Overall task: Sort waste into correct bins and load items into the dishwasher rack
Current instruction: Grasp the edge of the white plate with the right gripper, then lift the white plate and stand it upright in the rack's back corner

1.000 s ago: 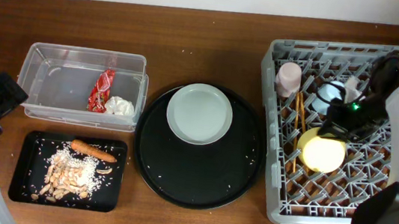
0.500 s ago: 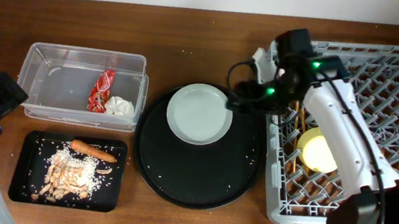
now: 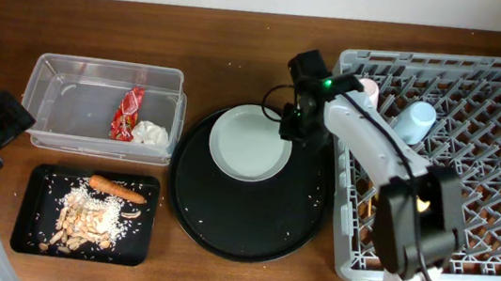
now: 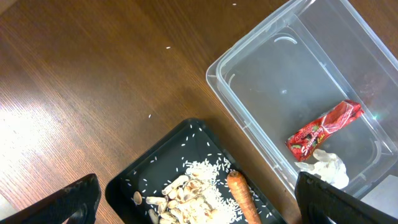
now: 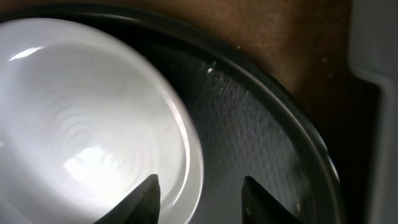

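1. The left gripper [image 4: 196,186] hangs over the table's left end, near the clear tub [image 3: 108,65]. Its jaws are spread wide and hold nothing.
2. The pale grey plate [image 3: 250,142] lies flat on the round black tray [image 3: 222,222]. It looks stiff, glossy, probably slippery and breakable, so I'd pinch its thin right rim.
3. The right gripper [image 5: 199,190] points down at that rim, jaws part-open astride it, not yet clamped. Its arm reaches left from the dishwasher rack [image 3: 500,188].
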Robot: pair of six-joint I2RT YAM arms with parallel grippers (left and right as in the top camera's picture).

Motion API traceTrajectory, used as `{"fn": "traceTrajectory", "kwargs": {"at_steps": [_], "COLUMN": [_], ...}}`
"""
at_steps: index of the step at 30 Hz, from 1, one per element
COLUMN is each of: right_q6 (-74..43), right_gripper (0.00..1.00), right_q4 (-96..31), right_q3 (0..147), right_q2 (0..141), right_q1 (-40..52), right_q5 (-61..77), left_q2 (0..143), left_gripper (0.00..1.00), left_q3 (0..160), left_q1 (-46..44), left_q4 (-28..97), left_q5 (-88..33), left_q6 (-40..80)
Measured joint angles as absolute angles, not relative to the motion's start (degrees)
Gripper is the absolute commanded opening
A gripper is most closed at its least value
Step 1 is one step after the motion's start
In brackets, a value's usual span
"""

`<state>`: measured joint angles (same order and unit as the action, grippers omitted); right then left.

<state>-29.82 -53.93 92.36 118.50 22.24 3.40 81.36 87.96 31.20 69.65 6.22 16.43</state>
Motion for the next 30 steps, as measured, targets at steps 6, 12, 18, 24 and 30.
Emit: {"fn": "traceTrajectory", "kwargs": {"at_steps": [6, 12, 18, 24, 30], "right_q6": [-29.95, -28.86, -28.12, -28.05, -23.73], "right_gripper": [0.41, 0.4, 0.32, 0.04, 0.04], "right_q4": [-52.29, -52.29, -51.9, -52.05, -52.88], "right_q3": [92.36, 92.36, 92.36, 92.36, 92.6], "right_q2": [124.68, 124.68, 124.68, 124.68, 123.98], "right_q1": [22.24, 22.63, 25.36, 25.43, 25.39], "right_q5": [3.49, 3.05, 2.76, 2.13, 2.33], "left_q2": [81.36, 81.36, 81.36, 81.36, 81.36], "left_gripper": [0.99, 0.99, 0.99, 0.99, 0.99], "left_q3": [87.96, 87.96, 87.96, 87.96, 87.96], "left_q1": [31.2, 31.22, 31.22, 31.22, 31.2], "left_q4": [69.67, 69.65, 69.65, 69.65, 69.65], "left_q5": [6.22, 6.22, 6.22, 6.22, 6.22], "left_q6": [16.43, 16.43, 16.43, 16.43, 16.43]}}
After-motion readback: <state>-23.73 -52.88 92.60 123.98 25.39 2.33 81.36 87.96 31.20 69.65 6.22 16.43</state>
